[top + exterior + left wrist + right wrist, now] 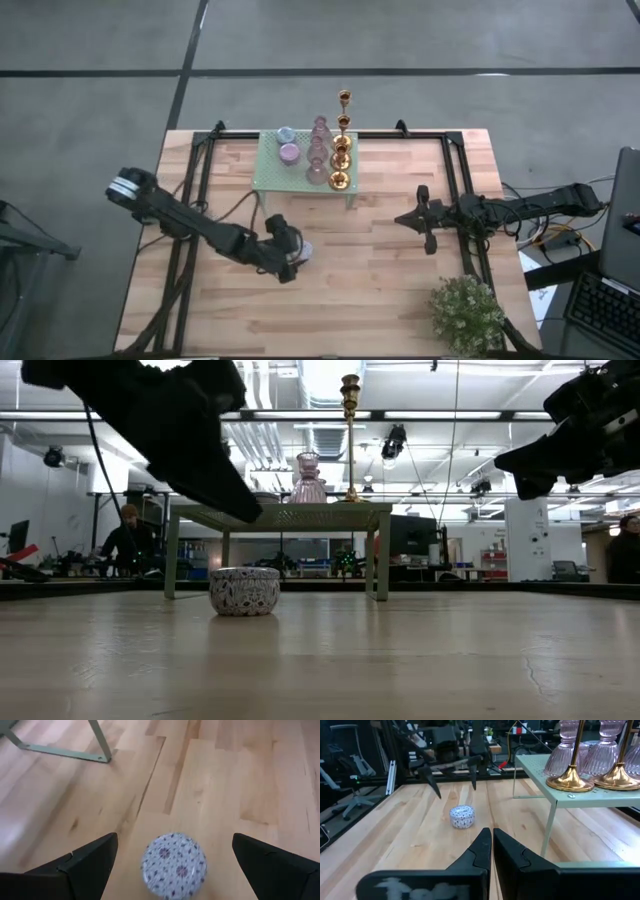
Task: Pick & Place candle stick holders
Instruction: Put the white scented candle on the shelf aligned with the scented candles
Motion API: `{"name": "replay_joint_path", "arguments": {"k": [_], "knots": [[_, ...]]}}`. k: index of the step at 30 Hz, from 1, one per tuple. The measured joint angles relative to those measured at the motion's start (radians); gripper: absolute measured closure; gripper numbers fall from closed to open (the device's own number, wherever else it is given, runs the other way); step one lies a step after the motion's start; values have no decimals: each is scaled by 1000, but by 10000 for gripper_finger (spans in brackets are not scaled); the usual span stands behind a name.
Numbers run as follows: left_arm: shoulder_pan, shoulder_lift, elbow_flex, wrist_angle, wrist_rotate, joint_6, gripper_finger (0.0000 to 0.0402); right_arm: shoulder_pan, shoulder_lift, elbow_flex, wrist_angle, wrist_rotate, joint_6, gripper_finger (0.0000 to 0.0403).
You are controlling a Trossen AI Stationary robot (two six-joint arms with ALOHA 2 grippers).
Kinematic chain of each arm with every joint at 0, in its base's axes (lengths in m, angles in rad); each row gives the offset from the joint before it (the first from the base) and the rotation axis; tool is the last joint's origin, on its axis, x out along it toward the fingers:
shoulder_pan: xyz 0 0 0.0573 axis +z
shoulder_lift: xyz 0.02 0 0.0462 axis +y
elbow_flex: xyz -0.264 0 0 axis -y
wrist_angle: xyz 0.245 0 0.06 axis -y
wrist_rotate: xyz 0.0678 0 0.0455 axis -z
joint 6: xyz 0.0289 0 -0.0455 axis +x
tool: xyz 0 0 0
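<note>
The left gripper (172, 857), fingers wide, is hovering above the squat white round blue-patterned candle holder (173, 865) mid-worktop; descending off-centre, a finger could knock it rolling away.

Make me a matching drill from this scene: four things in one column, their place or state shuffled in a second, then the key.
Things
1. patterned round holder
2. gold candlesticks
3. left end effector
4. right end effector

Places or states
A. fingers shut together, off to the rack's right
B. standing on the mint-green rack
C. alone on the bare table, in front of the rack
D. fingers spread wide, above the patterned holder

Pairs: 1-C, 2-B, 3-D, 4-A
</note>
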Motion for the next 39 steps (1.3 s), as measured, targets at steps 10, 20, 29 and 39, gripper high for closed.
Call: {"name": "replay_joint_path", "arguments": {"k": [10, 20, 29, 39], "knots": [[19, 149, 2, 33, 20, -96, 5, 0, 0, 0, 0, 0, 0, 390], [26, 218, 1, 58, 25, -117, 5, 0, 0, 0, 0, 0, 0, 390], [33, 238, 1, 74, 28, -130, 39, 0, 0, 0, 0, 0, -7, 390], [33, 231, 1, 76, 29, -128, 101, 0, 0, 0, -21, 0, -7, 390]]}}
